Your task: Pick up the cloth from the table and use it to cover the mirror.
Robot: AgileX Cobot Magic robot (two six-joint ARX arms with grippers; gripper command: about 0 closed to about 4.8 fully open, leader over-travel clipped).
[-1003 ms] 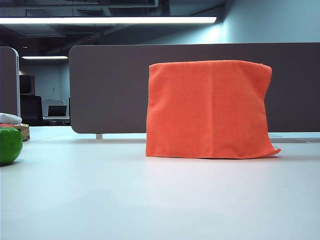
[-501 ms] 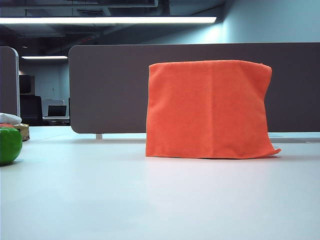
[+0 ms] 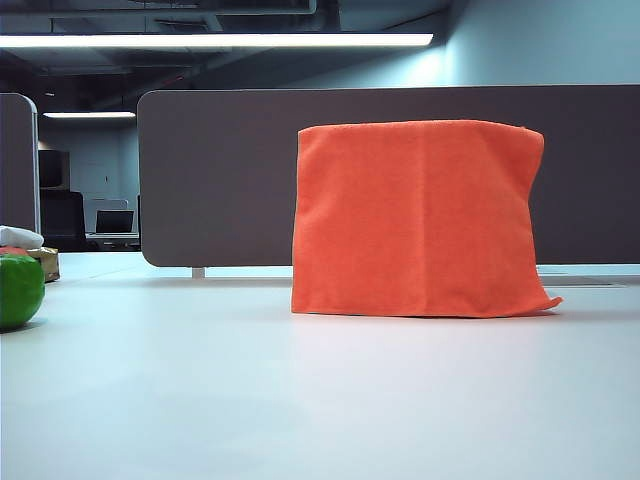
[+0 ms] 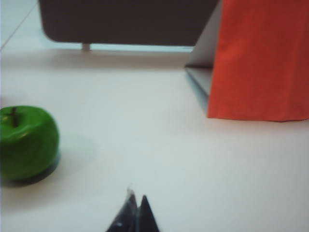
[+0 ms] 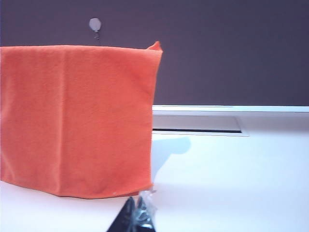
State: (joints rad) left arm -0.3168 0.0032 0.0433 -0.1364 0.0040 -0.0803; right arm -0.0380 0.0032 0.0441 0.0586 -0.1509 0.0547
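Observation:
The orange cloth (image 3: pixel 420 215) hangs upright over the mirror and reaches down to the white table (image 3: pixel 300 400). In the exterior view the mirror is fully hidden and no arm shows. Beside the cloth (image 4: pixel 263 58) in the left wrist view, a grey slanted edge and thin base of the mirror (image 4: pixel 200 72) stick out. My left gripper (image 4: pixel 136 197) is shut and empty, low over bare table, well short of the cloth. My right gripper (image 5: pixel 136 199) is also shut and empty, just in front of the lower corner of the cloth (image 5: pixel 77 116).
A green apple (image 3: pixel 18 290) sits at the table's far left, close to my left gripper's side (image 4: pixel 26 142). A grey-brown partition panel (image 3: pixel 230 170) stands behind the cloth along the table's back edge. Small items lie behind the apple.

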